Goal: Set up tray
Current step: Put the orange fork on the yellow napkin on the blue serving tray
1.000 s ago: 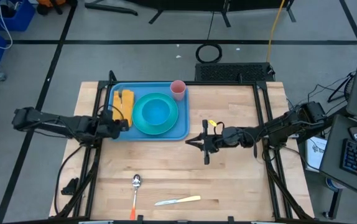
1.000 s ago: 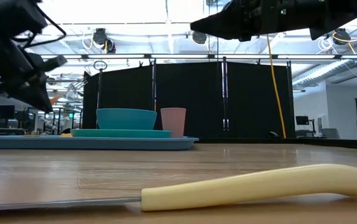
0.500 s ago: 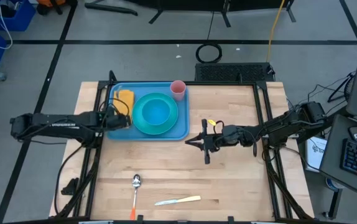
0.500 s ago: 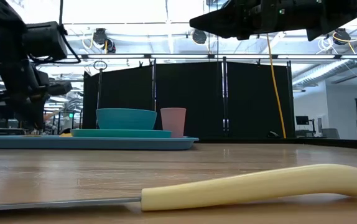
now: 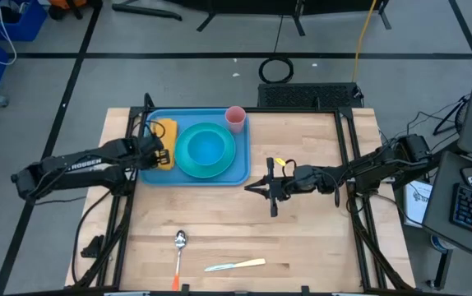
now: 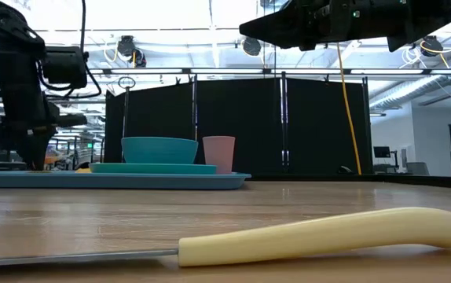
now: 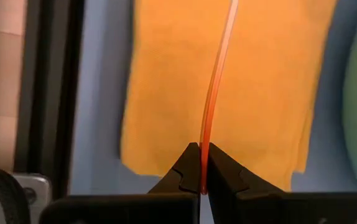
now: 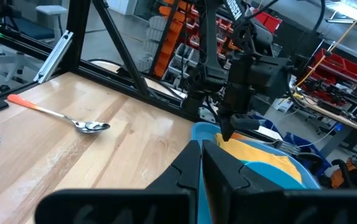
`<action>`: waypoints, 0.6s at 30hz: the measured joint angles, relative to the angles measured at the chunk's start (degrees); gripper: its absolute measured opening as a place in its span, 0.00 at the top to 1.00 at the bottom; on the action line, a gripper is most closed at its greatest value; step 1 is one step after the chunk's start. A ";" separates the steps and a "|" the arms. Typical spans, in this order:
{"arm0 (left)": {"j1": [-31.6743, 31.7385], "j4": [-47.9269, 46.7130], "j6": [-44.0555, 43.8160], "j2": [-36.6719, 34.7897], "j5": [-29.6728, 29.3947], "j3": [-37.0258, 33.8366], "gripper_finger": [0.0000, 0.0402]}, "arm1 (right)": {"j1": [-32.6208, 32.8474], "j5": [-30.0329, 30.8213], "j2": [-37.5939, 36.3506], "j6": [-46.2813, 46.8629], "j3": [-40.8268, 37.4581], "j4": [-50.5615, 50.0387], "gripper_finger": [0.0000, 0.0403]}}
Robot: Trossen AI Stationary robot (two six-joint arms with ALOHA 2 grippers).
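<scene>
The light-blue tray (image 5: 240, 169) lies at the table's far left and carries a teal plate (image 5: 205, 150) with a bowl (image 6: 159, 149), a pink cup (image 5: 235, 117) and an orange napkin (image 5: 167, 130). My left gripper (image 5: 160, 158) hangs over the tray's left end, just above the napkin (image 7: 178, 93). It is shut on a thin orange strip (image 7: 219, 74), seen edge on; what the strip is I cannot tell. My right gripper (image 5: 251, 187) is shut and holds nothing. It stays level above the table's middle, right of the tray. My left gripper pinches the near end of the thin orange strip (image 7: 203, 177) between its two fingertips. The fingers come steeply from above. The strip runs away from them over the napkin; whether it rests on the napkin I cannot tell.
A spoon with an orange handle (image 5: 179, 241) and a knife with a cream handle (image 5: 236, 265) lie near the table's near edge. Bare wood stretches between them and the tray. Black frame rails run along the table's left and right sides.
My left arm has swung round toward the table's near edge. Its gripper has turned, tipped to point more steeply down and sunk a little over the tray's left end. It stays shut on the orange strip.
</scene>
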 joint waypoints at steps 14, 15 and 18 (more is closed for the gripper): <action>9.77 -0.99 7.58 0.04 6.67 0.03 0.98 | -0.61 0.02 0.00 0.56 0.00 -0.41 0.98; 10.38 -1.14 7.54 0.04 6.86 0.03 0.98 | -0.65 0.02 0.00 0.61 0.00 -0.43 0.98; 12.28 -0.99 9.11 0.16 9.14 0.03 0.98 | -0.75 0.02 0.00 0.61 0.00 -0.45 0.98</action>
